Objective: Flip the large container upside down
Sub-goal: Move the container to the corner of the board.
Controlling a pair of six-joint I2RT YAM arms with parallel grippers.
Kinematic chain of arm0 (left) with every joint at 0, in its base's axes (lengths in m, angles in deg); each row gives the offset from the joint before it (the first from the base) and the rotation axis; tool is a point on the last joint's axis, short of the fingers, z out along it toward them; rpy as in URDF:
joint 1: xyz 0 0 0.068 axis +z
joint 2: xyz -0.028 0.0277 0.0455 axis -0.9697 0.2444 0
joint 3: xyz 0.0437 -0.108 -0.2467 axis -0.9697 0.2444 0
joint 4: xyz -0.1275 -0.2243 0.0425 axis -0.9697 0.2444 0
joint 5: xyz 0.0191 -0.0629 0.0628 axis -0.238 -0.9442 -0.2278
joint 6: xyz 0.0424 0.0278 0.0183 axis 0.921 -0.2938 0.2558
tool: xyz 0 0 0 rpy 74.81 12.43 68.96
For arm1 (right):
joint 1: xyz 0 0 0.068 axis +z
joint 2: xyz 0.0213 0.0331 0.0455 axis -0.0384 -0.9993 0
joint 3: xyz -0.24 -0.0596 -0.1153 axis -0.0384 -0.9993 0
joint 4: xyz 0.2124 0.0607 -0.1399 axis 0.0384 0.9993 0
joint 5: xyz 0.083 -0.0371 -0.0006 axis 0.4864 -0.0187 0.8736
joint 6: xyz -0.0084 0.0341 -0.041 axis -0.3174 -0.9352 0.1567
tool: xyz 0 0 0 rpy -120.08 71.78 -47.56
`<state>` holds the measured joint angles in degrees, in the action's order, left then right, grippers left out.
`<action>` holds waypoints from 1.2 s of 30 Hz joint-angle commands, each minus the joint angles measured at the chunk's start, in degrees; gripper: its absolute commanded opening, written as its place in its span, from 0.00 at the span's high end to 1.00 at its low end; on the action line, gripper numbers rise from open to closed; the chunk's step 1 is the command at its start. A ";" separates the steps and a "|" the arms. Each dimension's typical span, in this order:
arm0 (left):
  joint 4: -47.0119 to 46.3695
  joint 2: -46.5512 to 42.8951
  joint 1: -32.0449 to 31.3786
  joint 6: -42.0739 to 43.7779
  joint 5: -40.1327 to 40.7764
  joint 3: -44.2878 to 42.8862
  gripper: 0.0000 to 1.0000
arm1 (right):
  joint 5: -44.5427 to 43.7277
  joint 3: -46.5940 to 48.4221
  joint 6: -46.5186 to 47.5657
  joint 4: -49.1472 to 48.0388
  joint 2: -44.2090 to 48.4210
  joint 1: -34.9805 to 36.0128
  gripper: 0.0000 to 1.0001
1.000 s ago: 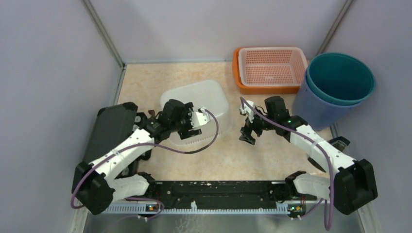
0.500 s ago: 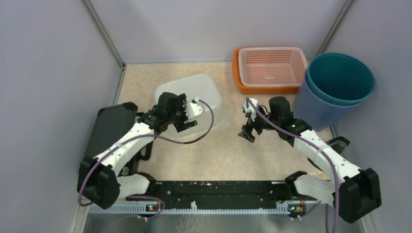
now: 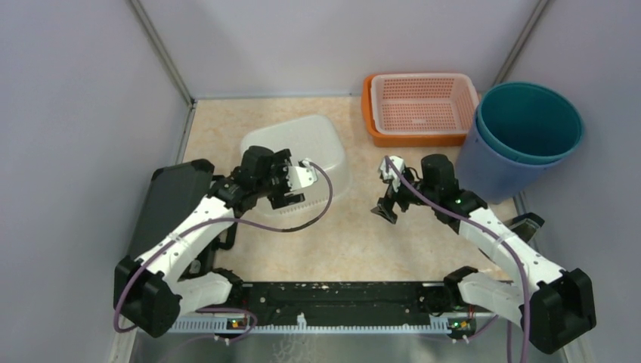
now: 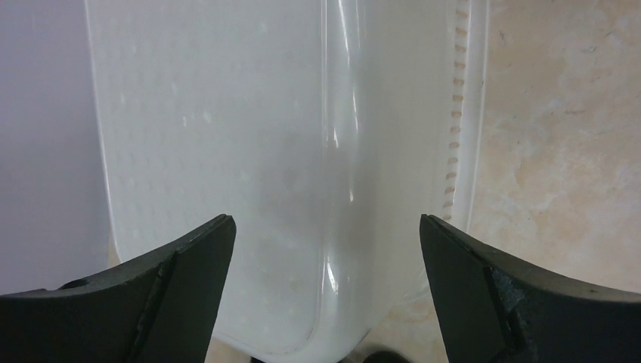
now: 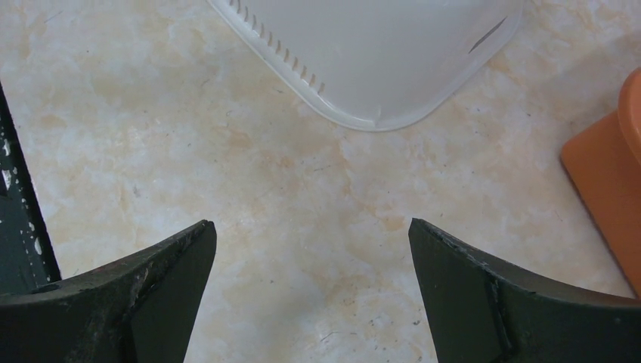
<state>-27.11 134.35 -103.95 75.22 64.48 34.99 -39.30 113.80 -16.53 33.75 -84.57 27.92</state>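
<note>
The large container (image 3: pixel 302 144) is a translucent white tub lying rim-down, bottom-up, on the beige table left of centre. My left gripper (image 3: pixel 295 187) hovers over its near edge, open, with nothing between the fingers. In the left wrist view the container (image 4: pixel 249 136) fills the middle of the view beyond the open left gripper (image 4: pixel 325 223), apart from both fingers. My right gripper (image 3: pixel 384 193) stands open over bare table to the container's right. The right wrist view shows the container's ribbed rim (image 5: pixel 378 53) on the table, well ahead of the right gripper (image 5: pixel 310 224).
An orange tray holding a pink mesh basket (image 3: pixel 419 106) sits at the back right; its corner (image 5: pixel 605 166) shows in the right wrist view. Stacked blue and teal buckets (image 3: pixel 521 136) stand at the far right. A black box (image 3: pixel 170 200) lies along the left wall.
The container has shifted left and back and settled flat. My left gripper opened fully and drew off it. The right gripper rose slightly.
</note>
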 commanded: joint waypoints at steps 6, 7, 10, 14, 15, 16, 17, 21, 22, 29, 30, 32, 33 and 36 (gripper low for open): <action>-4.28 2.70 -0.32 0.63 15.87 3.65 0.01 | 0.24 -1.26 0.24 -3.36 1.90 0.48 0.01; -5.44 3.41 -0.32 0.57 17.24 3.85 0.01 | 0.25 -1.34 0.25 -3.40 1.85 0.47 0.01; -9.62 6.10 -0.36 -0.17 22.36 3.73 0.01 | 0.07 -1.48 0.24 -3.40 1.79 0.48 0.01; -14.52 10.37 -0.36 -1.34 29.99 1.96 0.01 | -0.25 -2.00 0.62 -4.13 1.86 0.48 0.01; -16.81 11.06 -0.37 -0.75 31.68 2.16 0.01 | -0.28 -2.12 0.62 -4.18 1.75 0.48 0.01; -19.50 11.68 -0.38 -0.58 33.73 2.33 0.01 | -0.28 -2.12 0.60 -4.11 1.73 0.48 0.01; -22.69 12.34 -0.37 -0.18 35.19 2.49 0.01 | -0.28 -2.13 0.62 -4.08 1.73 0.48 0.01; -29.62 14.97 -0.32 1.48 39.95 2.13 0.01 | -0.02 -2.23 0.51 -4.33 2.14 0.47 0.01; -30.70 15.31 -0.26 1.77 40.84 1.94 0.01 | 0.00 -2.31 0.47 -4.36 2.18 0.47 0.01; -37.31 17.88 0.02 4.12 46.80 0.76 0.01 | 0.08 -2.39 0.47 -4.43 2.29 0.46 0.01; -37.82 18.39 0.23 4.30 47.63 0.25 0.01 | -0.05 -2.41 0.43 -4.45 2.33 0.48 0.01; -38.17 19.43 0.69 4.06 48.79 -0.85 0.01 | -0.10 -2.41 0.46 -4.45 2.52 0.48 0.01; -38.30 19.77 0.92 3.80 49.26 -1.39 0.01 | -0.11 -2.46 0.42 -4.52 2.68 0.41 0.01; -35.89 19.19 1.08 1.51 47.50 -3.52 0.01 | -0.34 -2.45 0.47 -4.63 2.95 0.43 0.01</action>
<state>-60.03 154.13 -103.54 78.74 110.54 35.83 -39.84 111.57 -16.43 31.15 -83.48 27.94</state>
